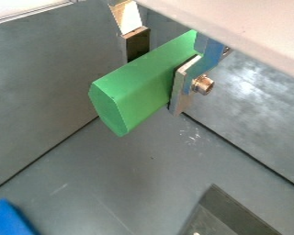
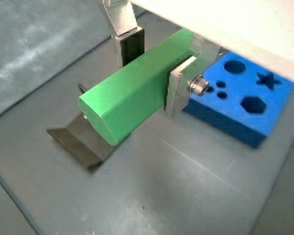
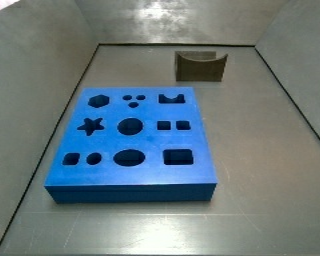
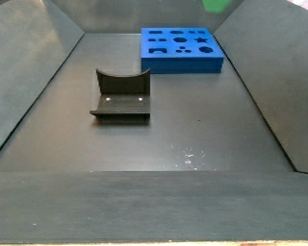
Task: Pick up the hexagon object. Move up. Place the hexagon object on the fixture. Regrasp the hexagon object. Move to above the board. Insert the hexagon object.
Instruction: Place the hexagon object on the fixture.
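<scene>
Between the gripper [image 1: 164, 66] fingers sits the green hexagon peg [image 1: 137, 87], clamped across its flat sides, and both wrist views show it well. One silver finger plate [image 2: 180, 87] presses the near face, its partner [image 2: 129, 46] is on the far side, and the peg sticks out a long way past them, held toward one end rather than at the middle. So the tool is clenched on the peg, up in the air; neither side view catches the gripper, and only one catches the peg, just its end at the top edge.

Below the peg in a wrist view lies the dark fixture [image 2: 78, 139] on the grey floor, with the blue board [image 2: 242, 101] off to the side of the fingers. In a side view the fixture [image 4: 120, 94] stands well apart from the board [image 4: 181, 49], notch empty.

By my reading this is the carry toward the fixture. The peg looks rigid, light and smooth plastic, so it could swivel in an off-centre hold; flat faces are the spot to grip, and a hold nearer one end, in line with its length, would suit insertion into the hexagon hole [image 3: 101, 99].
</scene>
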